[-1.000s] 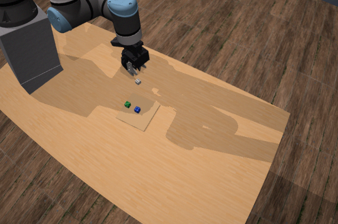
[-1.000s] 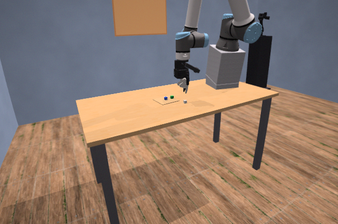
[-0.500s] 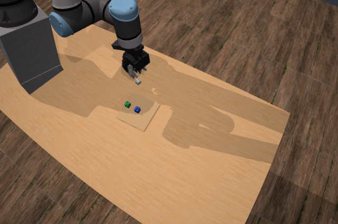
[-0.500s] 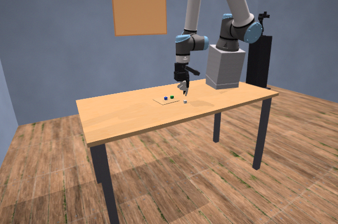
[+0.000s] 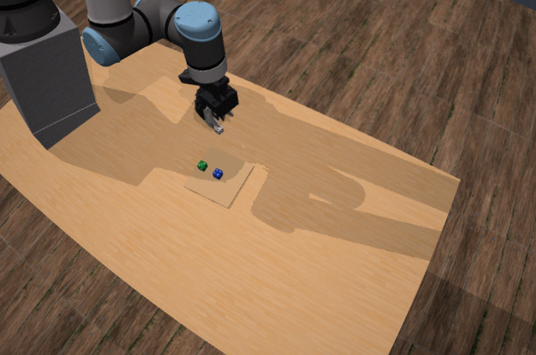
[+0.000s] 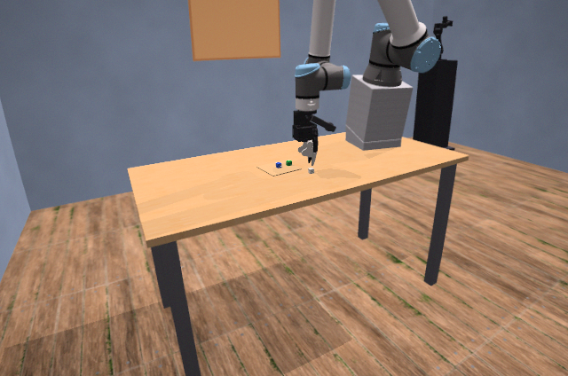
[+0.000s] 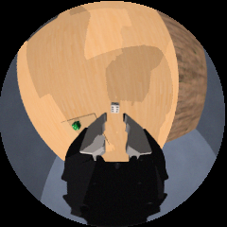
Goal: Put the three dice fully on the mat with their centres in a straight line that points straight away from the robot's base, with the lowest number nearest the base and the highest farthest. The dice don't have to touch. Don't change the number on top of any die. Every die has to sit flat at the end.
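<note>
The white die [image 5: 219, 130] [image 6: 311, 170] [image 7: 114, 108] sits on the table off the mat. It shows several dark pips in the wrist view. My gripper [image 5: 224, 120] [image 6: 311, 162] [image 7: 114, 113] is partly open and empty. It hangs pointing down a little above the white die, which shows just beyond the gap between the fingertips in the wrist view. The green die [image 5: 202, 165] [image 6: 288, 162] [image 7: 77, 126] and the blue die [image 5: 218, 173] [image 6: 278, 164] sit on the mat [image 5: 216, 196] [image 6: 275, 172], apart, the green nearer the base. The blue die is hidden in the wrist view. The top numbers are too small to read.
The robot's grey pedestal [image 5: 47, 87] [image 6: 378, 113] stands at one end of the wooden table [image 5: 276, 281] [image 6: 206, 198]. In the top view the mat lies below the white die, and the table's far edge runs behind the gripper.
</note>
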`<action>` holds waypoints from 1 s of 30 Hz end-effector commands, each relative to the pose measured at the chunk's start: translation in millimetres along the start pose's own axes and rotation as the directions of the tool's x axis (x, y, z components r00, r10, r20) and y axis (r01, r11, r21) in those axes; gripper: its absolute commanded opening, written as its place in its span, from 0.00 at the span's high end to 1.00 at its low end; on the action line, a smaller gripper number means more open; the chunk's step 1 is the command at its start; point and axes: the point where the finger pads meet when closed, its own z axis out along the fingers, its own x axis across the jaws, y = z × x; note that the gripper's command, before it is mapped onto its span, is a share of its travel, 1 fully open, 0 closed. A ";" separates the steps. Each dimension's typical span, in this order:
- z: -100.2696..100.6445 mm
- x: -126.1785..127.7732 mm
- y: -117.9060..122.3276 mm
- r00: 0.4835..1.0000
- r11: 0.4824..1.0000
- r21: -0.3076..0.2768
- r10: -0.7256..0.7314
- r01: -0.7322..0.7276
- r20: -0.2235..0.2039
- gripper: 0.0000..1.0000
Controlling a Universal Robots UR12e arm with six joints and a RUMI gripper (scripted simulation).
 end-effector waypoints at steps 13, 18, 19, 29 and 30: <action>9.1 0.2 0.5 1.000 1.000 -0.001 0.000 0.000 0.000 0.79; 9.3 0.2 0.5 1.000 1.000 -0.001 0.000 0.000 0.000 0.79; 9.3 0.2 0.5 1.000 1.000 -0.001 0.000 0.000 0.000 0.79; 9.3 0.2 0.5 1.000 1.000 -0.001 0.000 0.000 0.000 0.79; 9.3 0.2 0.5 1.000 1.000 -0.001 0.000 0.000 0.000 0.79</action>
